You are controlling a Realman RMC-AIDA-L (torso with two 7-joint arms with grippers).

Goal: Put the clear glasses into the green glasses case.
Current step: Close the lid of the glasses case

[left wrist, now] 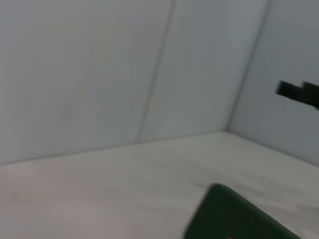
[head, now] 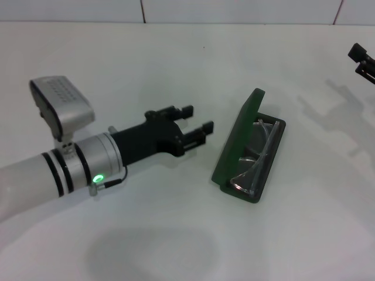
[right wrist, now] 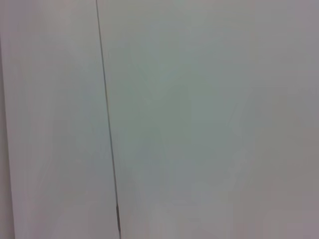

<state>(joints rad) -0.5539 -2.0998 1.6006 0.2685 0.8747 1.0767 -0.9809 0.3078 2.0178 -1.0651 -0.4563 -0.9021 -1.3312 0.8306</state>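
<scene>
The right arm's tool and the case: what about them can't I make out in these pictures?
- Right tool: head view, cut off by the picture's edge; open or shut cannot be told. The right wrist view shows only wall.
- Green glasses case: its lid's inner face is turned away in the head view; in the left wrist view only a blurred corner shows.
- Clear glasses: lying in the case; their see-through arms are hard to trace.
- Left tool: open, empty, beside the case.

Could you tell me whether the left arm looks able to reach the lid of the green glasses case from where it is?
Probably yes: the left gripper, open, faces the green glasses case lid with only bare table between.
</scene>
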